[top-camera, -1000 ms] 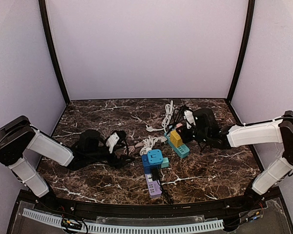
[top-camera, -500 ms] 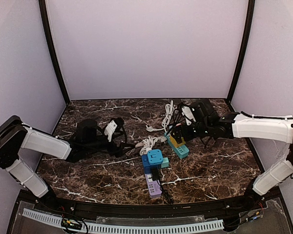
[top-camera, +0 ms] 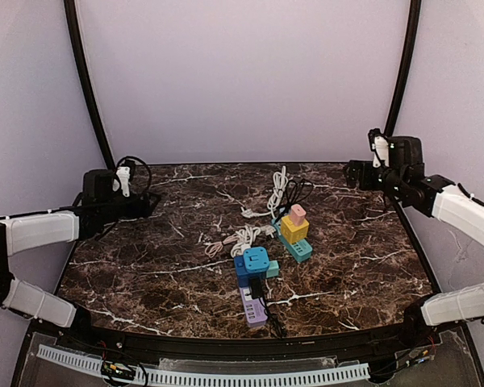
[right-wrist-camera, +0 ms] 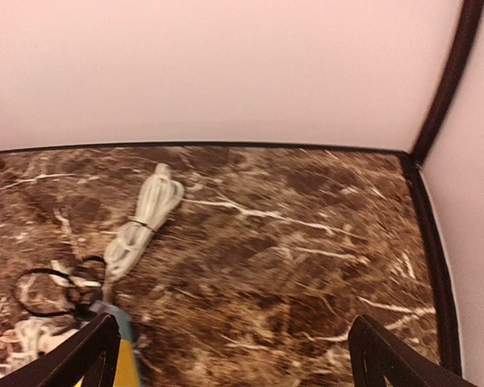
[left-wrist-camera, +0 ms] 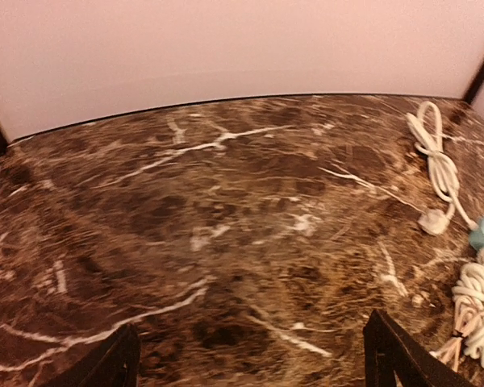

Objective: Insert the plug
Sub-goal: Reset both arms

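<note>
A pink plug (top-camera: 298, 214) stands on top of a yellow adapter block (top-camera: 291, 230), which sits on a teal power strip (top-camera: 298, 247) in the middle of the marble table. My right gripper (top-camera: 353, 173) hangs raised at the back right, open and empty, well away from the plug. In the right wrist view its gripper (right-wrist-camera: 238, 364) frames bare marble, with the yellow block (right-wrist-camera: 127, 368) at the lower left edge. My left gripper (top-camera: 145, 201) is lifted at the far left, open and empty. In the left wrist view the left gripper (left-wrist-camera: 250, 371) is over bare marble.
A blue cube adapter (top-camera: 256, 261) and a black plug (top-camera: 258, 288) sit on a purple power strip (top-camera: 255, 311) near the front. A bundled white cable (top-camera: 278, 190), a looped black cable (top-camera: 299, 191) and a white coil (top-camera: 244, 237) lie around the blocks.
Both arms have pulled up and back from the middle toward the sides. The right gripper has opened and left the pink plug on the yellow block.
</note>
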Available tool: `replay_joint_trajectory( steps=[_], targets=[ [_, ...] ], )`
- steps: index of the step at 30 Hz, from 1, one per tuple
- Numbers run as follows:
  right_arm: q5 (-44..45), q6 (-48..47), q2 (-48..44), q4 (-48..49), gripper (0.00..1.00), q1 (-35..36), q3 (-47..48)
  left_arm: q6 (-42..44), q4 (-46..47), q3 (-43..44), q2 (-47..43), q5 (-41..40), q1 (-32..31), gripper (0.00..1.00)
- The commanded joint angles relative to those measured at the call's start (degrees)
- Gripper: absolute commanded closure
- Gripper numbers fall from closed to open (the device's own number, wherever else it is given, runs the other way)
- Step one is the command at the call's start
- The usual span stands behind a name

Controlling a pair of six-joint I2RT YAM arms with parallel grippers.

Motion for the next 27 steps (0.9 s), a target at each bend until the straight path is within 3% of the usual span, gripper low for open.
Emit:
replay_joint_trajectory(
  steps=[1,9,15,27],
  targets=[
    [-1.63,-2.25,-4.82,9.26,0.01,-7.21,-10.88,-2.86,-9.71,-3.18,-7.56,-4.37,9.83,0.12],
    [-0.34,-2.63,-12.40,19.37,0.01,-10.38,-24.87,-0.24,-10.88,-9.73,-15.90,-6.19,19.04,0.12],
    [3.88,1.65,-15.14,17.91,0.01,-10.38,-27.76,1.14,-9.11,-13.42,-18.68,-3.96,19.72,0.11],
    [3.35,-2.34,-17.12,26.78,0.01,-10.38,-35.45,2.77,-8.09,-17.72,-20.87,0.52,19.97,0.10]
  ],
)
